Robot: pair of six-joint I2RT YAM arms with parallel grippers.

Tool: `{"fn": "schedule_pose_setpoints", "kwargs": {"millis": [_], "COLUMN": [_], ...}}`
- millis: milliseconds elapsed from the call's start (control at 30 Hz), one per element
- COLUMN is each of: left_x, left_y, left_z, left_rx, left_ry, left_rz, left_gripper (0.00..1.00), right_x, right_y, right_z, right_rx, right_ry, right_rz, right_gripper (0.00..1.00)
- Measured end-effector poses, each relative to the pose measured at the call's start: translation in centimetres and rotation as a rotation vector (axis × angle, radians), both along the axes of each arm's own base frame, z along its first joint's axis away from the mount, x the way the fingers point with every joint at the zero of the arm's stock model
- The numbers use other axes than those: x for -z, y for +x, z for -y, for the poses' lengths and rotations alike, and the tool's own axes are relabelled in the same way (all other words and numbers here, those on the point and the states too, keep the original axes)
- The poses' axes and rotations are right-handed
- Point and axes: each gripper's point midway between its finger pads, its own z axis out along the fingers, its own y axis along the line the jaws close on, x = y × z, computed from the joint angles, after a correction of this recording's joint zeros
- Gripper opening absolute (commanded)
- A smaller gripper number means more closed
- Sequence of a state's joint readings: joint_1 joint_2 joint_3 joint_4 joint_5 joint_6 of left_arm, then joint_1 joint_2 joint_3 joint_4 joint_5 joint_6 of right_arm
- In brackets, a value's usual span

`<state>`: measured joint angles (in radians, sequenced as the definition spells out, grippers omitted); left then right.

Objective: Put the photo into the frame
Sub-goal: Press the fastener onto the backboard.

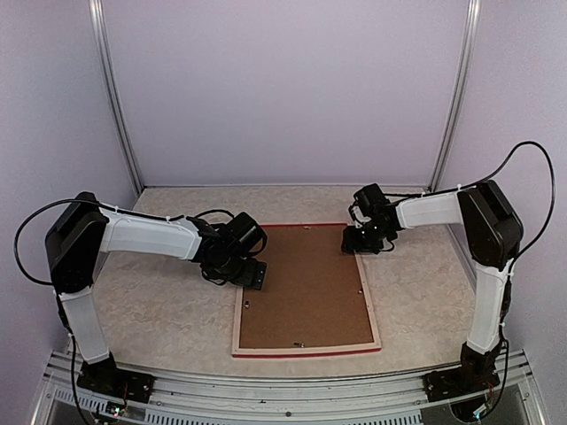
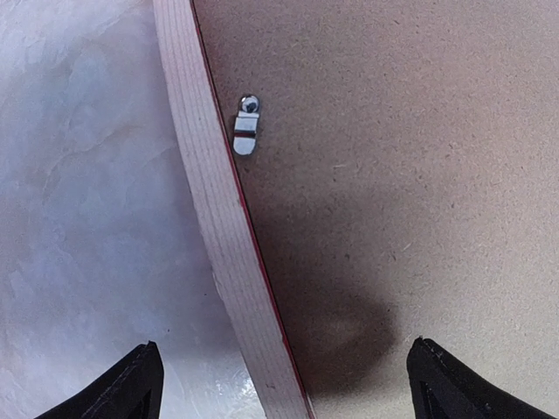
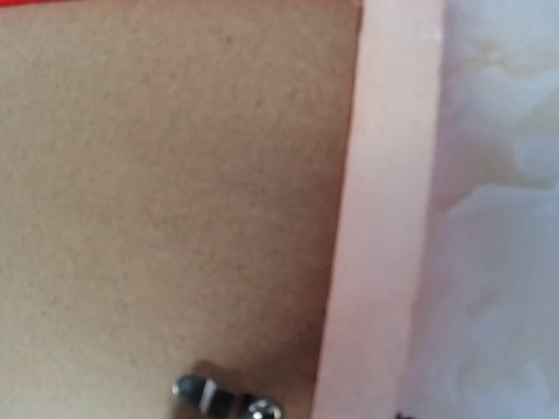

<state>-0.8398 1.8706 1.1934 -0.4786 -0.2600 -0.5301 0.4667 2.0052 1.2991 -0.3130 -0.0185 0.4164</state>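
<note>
Frame lies face down, giving access to the backing board.
Left end effector is released, straddling the left rail by a turn clip; right end effector: state cannot be told.

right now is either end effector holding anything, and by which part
Left end effector: open, straddling the left rail of the frame, holding nothing. Right end effector: over the far right corner; cannot tell.

metal clip beside the frame is blurred and cut off below.

Open table around frame
</note>
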Motion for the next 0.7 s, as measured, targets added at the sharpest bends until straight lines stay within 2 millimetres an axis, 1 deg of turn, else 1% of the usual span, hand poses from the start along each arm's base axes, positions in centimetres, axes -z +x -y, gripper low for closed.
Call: {"fn": "schedule_pose_setpoints", "kwargs": {"millis": [233, 467, 700], "left_x": [0.0, 0.0, 0.0], "left_y": [0.0, 0.0, -0.1], "left_z": [0.0, 0.0, 0.1], "left_rx": [0.002, 0.005, 0.007], "left_ry": [0.000, 0.001, -0.001], "left_rz": [-0.001, -0.002, -0.004], "left_gripper": [0.96, 0.96, 0.96], "right_x": [-0.1, -0.1, 0.0], "right_y": [0.9, 2.2, 2.5], "right_z": [0.2, 1.3, 1.2], "right_rx": [0.045, 0.104, 0.114], "right_ry": [0.033, 0.055, 0.066], "right_rz": [0.016, 0.034, 0.040], "right_gripper": [0.54, 0.53, 0.51]}}
